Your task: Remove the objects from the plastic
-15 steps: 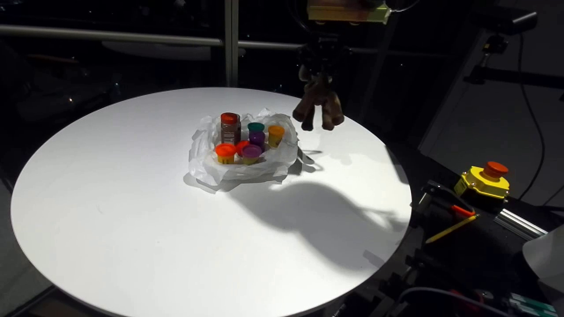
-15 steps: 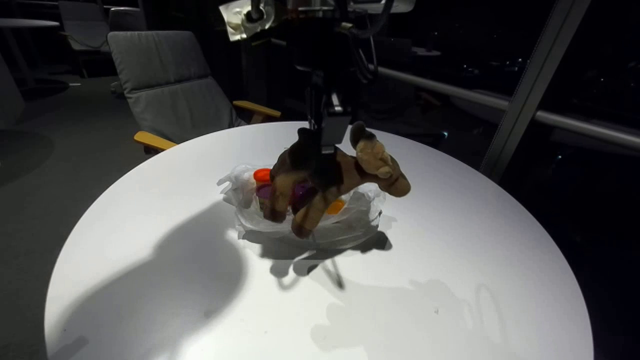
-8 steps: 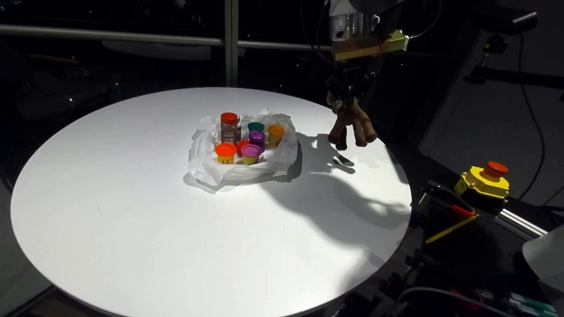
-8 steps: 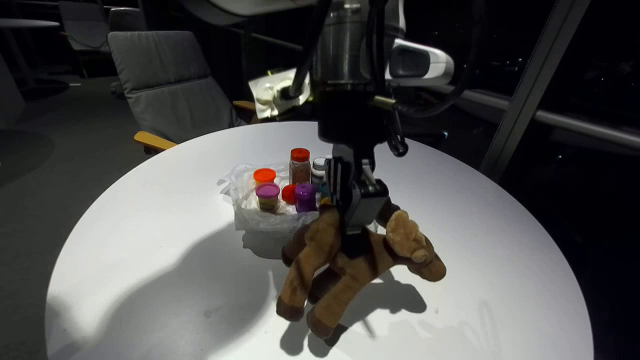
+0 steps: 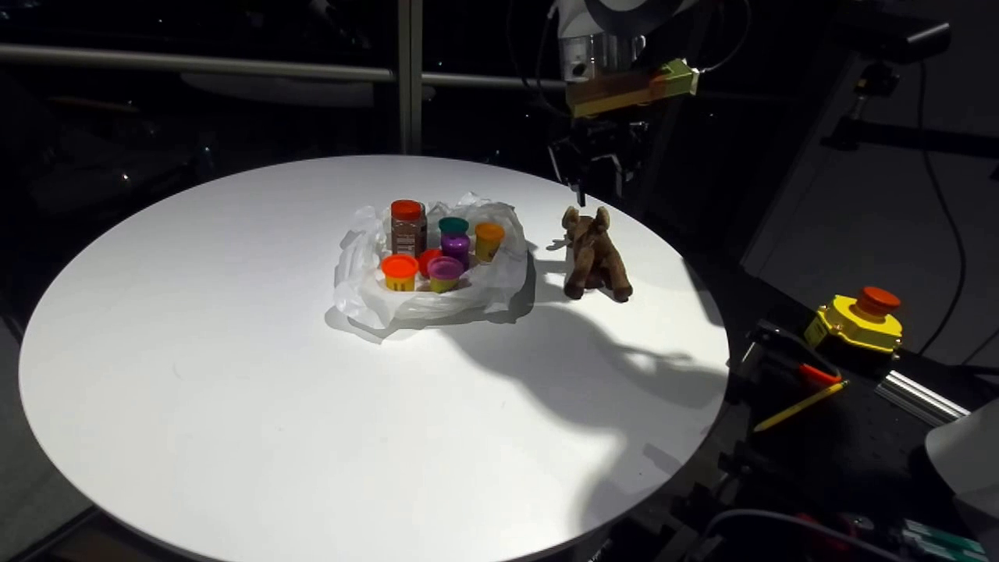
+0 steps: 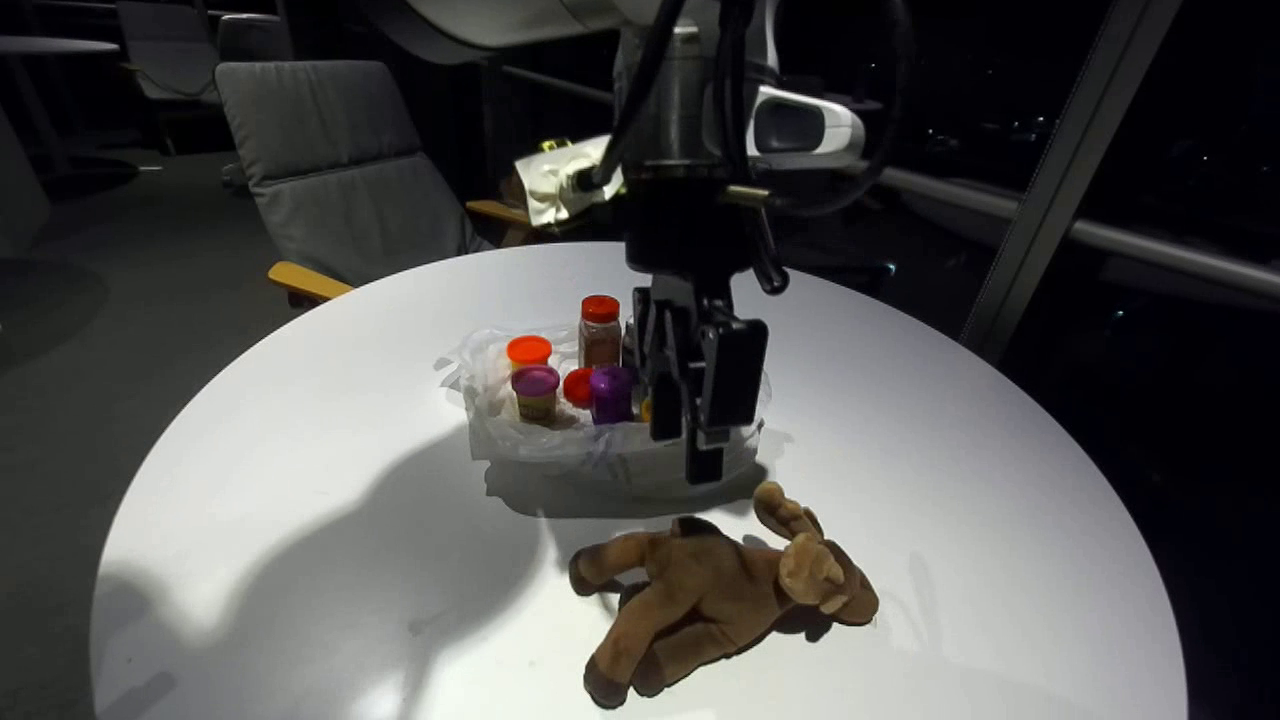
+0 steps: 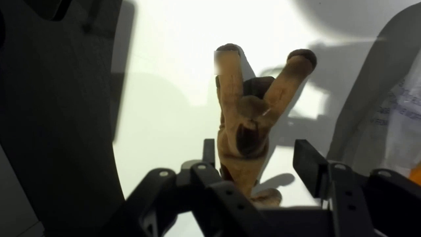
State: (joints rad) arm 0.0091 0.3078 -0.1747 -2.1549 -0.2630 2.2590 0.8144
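The brown animal figure (image 5: 595, 257) (image 6: 715, 590) is on the white table beside the plastic, legs splayed. Just above it hangs my gripper (image 5: 601, 191) (image 6: 690, 445), open and apart from the toy. In the wrist view the jaws stand wide, with the animal figure (image 7: 246, 164) seen below between them. The crumpled whitish plastic (image 5: 468, 306) (image 6: 540, 448) still holds a red-capped brown jar (image 5: 407, 236), an orange-lidded cup (image 5: 400, 273), a purple-lidded cup (image 5: 445, 275), a yellow cup (image 5: 488, 243), a purple item (image 5: 456, 248), a teal lid (image 5: 453, 225) and a red piece (image 6: 579, 388).
The round white table (image 5: 257, 406) bears everything. Its edge passes near the animal figure, with a dark surface (image 7: 65, 131) beyond it in the wrist view. A yellow and red device (image 5: 857, 324) and a pencil (image 5: 800, 406) lie off the table. A grey chair (image 6: 320, 170) stands behind.
The gripper carried the animal figure away from the plastic and lowered it. Then the jaws opened, and the toy dropped from them onto the table. The items in the plastic stayed put.
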